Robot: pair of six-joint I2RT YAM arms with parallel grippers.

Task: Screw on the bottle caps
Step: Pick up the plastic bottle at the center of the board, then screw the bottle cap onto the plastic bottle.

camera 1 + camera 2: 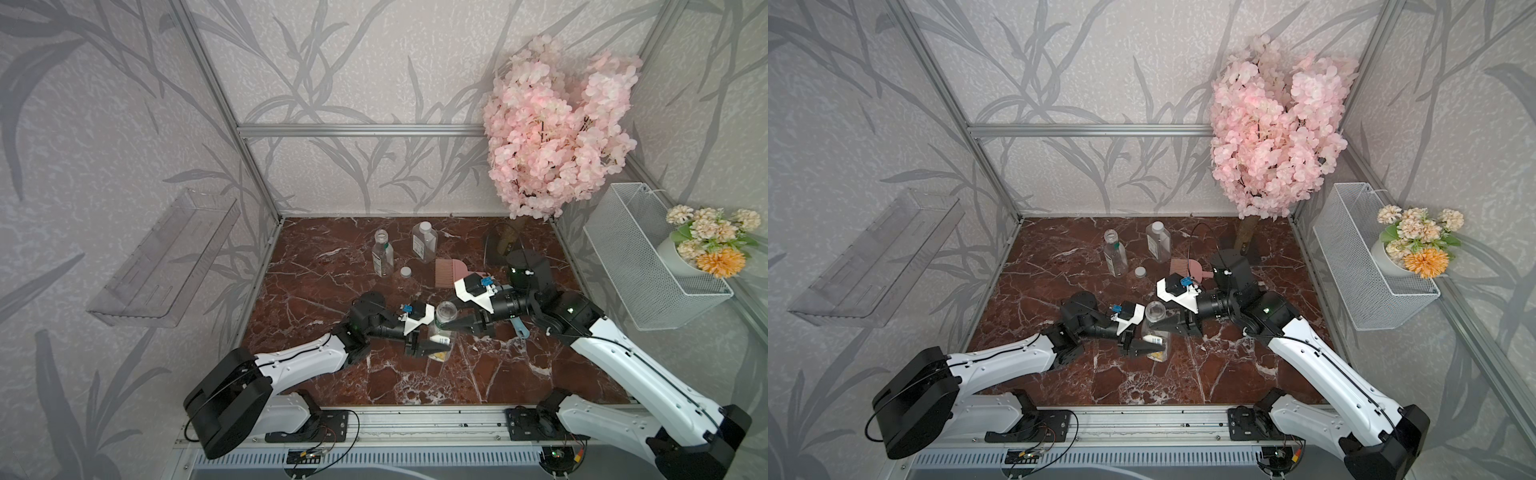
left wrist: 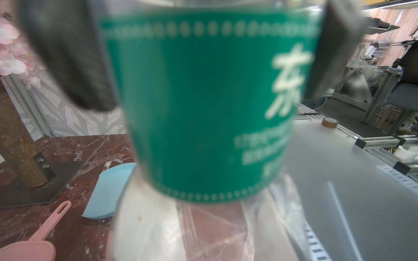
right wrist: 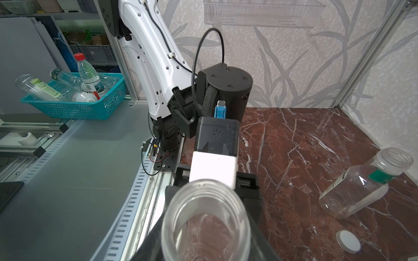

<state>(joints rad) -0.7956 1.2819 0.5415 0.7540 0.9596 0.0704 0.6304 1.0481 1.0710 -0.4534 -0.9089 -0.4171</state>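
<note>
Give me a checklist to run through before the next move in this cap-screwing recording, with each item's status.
1. Neck grip: right gripper is shut on the held bottle: ok.
2. Body grip: left gripper fingers flank its green label; firm contact: cannot tell.
3. Threads clear: its mouth is open and uncapped: ok.
4. Cap available: one loose cap lies on the table: ok.
5. Free gripper to fetch it: both are at the held bottle: not ok.
6. Cap for the other open bottle: none in view, cannot tell.

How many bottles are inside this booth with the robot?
3: a front bottle in the middle, open; a round bottle farther back, open; a square bottle beside it, capped.
</note>
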